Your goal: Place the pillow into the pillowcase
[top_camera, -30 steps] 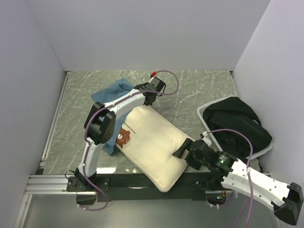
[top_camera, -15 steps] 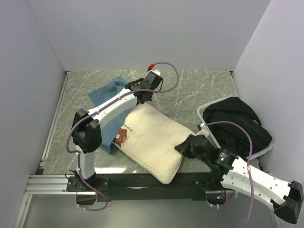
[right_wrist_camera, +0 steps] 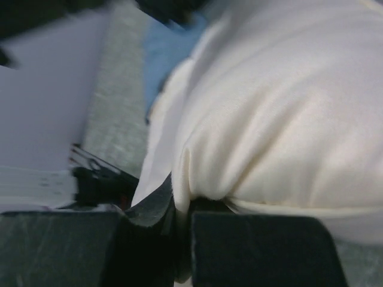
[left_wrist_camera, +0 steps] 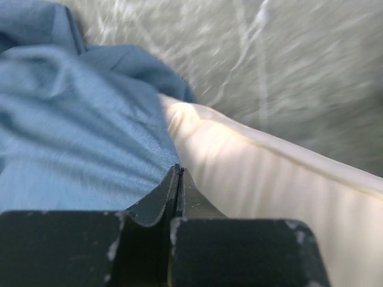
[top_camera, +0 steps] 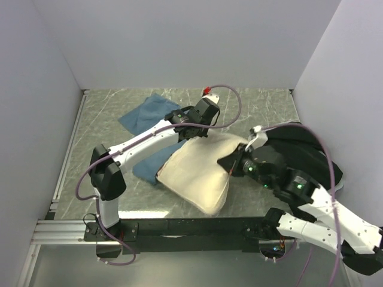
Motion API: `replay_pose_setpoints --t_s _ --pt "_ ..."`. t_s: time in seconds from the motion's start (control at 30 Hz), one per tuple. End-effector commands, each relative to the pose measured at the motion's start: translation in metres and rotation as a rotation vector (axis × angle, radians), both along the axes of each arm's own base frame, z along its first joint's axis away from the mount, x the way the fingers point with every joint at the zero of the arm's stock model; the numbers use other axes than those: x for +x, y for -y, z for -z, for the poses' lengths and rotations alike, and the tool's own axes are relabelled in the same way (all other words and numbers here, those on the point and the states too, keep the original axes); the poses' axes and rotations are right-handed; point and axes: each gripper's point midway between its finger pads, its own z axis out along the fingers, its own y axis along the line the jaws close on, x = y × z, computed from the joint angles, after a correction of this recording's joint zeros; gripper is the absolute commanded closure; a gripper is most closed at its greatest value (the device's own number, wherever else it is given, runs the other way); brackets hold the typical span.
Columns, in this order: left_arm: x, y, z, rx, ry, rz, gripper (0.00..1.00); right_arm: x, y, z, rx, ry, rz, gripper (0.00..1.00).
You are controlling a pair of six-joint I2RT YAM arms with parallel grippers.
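Top external view: the cream-white rectangular pillow [top_camera: 200,170], held up over the tabletop [top_camera: 269,107] partly over the dusty-blue cloth pillowcase [top_camera: 146,113], is being clamped by the right jaws while that cloth is being pinched in the closed left jaws and could be dragged loose by the pillow.

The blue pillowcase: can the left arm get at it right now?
Likely yes: the left fingers look shut on the pillowcase edge, right beside the pillow, with nothing in between.
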Motion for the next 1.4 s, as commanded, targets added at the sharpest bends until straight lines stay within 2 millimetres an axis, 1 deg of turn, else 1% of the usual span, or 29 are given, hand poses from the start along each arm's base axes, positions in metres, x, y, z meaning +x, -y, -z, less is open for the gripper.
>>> replay_pose_setpoints --t_s 0.0,0.1,0.13,0.23,0.27,0.3,0.33,0.4,0.43,0.53,0.57,0.6,0.67,0.7,0.73,0.8,0.87,0.9,0.97,1.0,1.03,1.07,1.1,1.17,1.2,1.23,1.27,1.3,1.37 --pt "-0.039 0.038 -0.127 -0.368 0.099 0.108 0.99 0.023 0.003 -0.114 0.176 0.308 0.045 1.0" --pt "-0.053 0.027 -0.193 -0.511 0.173 0.117 0.99 0.023 -0.018 -0.097 0.208 0.286 -0.031 1.0" --pt "-0.055 0.023 -0.212 -0.555 0.197 0.111 0.99 0.024 -0.026 -0.077 0.193 0.254 -0.051 1.0" --pt "-0.046 -0.001 -0.237 -0.565 0.277 0.03 0.99 0.019 -0.038 -0.073 0.222 0.242 -0.108 1.0" --pt "-0.039 -0.006 -0.234 -0.547 0.279 0.006 0.99 0.018 -0.036 -0.082 0.229 0.258 -0.114 1.0" --pt "-0.033 -0.003 -0.215 -0.503 0.229 0.007 0.99 0.015 -0.035 -0.091 0.233 0.283 -0.128 1.0" --pt "-0.025 -0.006 -0.202 -0.488 0.201 -0.021 0.99 0.013 -0.03 -0.117 0.261 0.331 -0.122 1.0" --pt "-0.023 0.004 -0.174 -0.459 0.156 0.002 0.99 0.012 -0.023 -0.136 0.239 0.378 -0.115 1.0" --pt "-0.021 0.006 -0.169 -0.459 0.156 0.007 0.99 0.013 -0.017 -0.159 0.247 0.417 -0.094 1.0" --pt "-0.009 0.021 -0.161 -0.479 0.13 0.043 0.99 0.021 -0.007 -0.184 0.205 0.477 -0.049 1.0" --pt "-0.004 0.024 -0.163 -0.475 0.132 0.042 0.99 0.028 0.0 -0.187 0.173 0.485 -0.004 1.0" --pt "0.007 0.039 -0.18 -0.493 0.163 0.061 0.99 0.032 0.004 -0.191 0.145 0.505 0.019 1.0" --pt "0.008 0.054 -0.199 -0.52 0.172 0.11 0.99 0.049 0.017 -0.201 0.094 0.53 0.113 1.0" --pt "0.011 0.061 -0.232 -0.589 0.224 0.127 0.99 0.055 0.022 -0.204 0.055 0.543 0.136 1.0" --pt "0.012 0.061 -0.247 -0.622 0.251 0.128 0.99 0.062 0.025 -0.212 0.03 0.546 0.157 1.0" --pt "0.007 0.042 -0.274 -0.681 0.299 0.09 0.99 0.075 0.034 -0.22 -0.016 0.569 0.187 1.0" --pt "0.012 0.016 -0.292 -0.744 0.369 0.014 0.99 0.082 0.029 -0.231 -0.051 0.583 0.162 1.0" --pt "0.0 -0.009 -0.276 -0.757 0.343 -0.047 0.99 0.079 0.025 -0.243 -0.056 0.606 0.128 1.0" --pt "0.003 -0.048 -0.264 -0.815 0.362 -0.162 0.99 0.079 -0.003 -0.23 -0.064 0.584 0.013 1.0" --pt "-0.011 -0.073 -0.226 -0.854 0.279 -0.252 0.99 0.07 -0.027 -0.216 -0.074 0.565 -0.069 1.0" --pt "-0.009 -0.096 -0.204 -0.872 0.256 -0.327 0.99 0.071 -0.05 -0.194 -0.116 0.531 -0.106 1.0" --pt "-0.016 -0.104 -0.183 -0.892 0.222 -0.354 0.99 0.068 -0.066 -0.18 -0.15 0.516 -0.127 1.0" --pt "-0.032 -0.116 -0.135 -0.905 0.158 -0.404 0.99 0.048 -0.096 -0.15 -0.195 0.488 -0.204 1.0" --pt "-0.046 -0.135 -0.084 -0.895 0.092 -0.503 0.99 0.038 -0.134 -0.1 -0.249 0.435 -0.267 1.0" --pt "-0.064 -0.151 -0.042 -0.893 0.038 -0.574 0.99 0.025 -0.147 -0.05 -0.298 0.372 -0.314 1.0" --pt "-0.073 -0.158 -0.023 -0.897 0.014 -0.599 0.99 0.007 -0.168 -0.02 -0.316 0.355 -0.358 1.0" --pt "-0.081 -0.165 -0.007 -0.899 -0.006 -0.627 0.96 -0.005 -0.176 0.009 -0.334 0.31 -0.373 1.0" --pt "-0.096 -0.181 0.014 -0.905 -0.022 -0.676 0.91 -0.016 -0.171 0.055 -0.399 0.256 -0.396 1.0" --pt "-0.107 -0.198 0.022 -0.905 -0.005 -0.716 0.71 -0.038 -0.18 0.101 -0.408 0.179 -0.427 1.0"
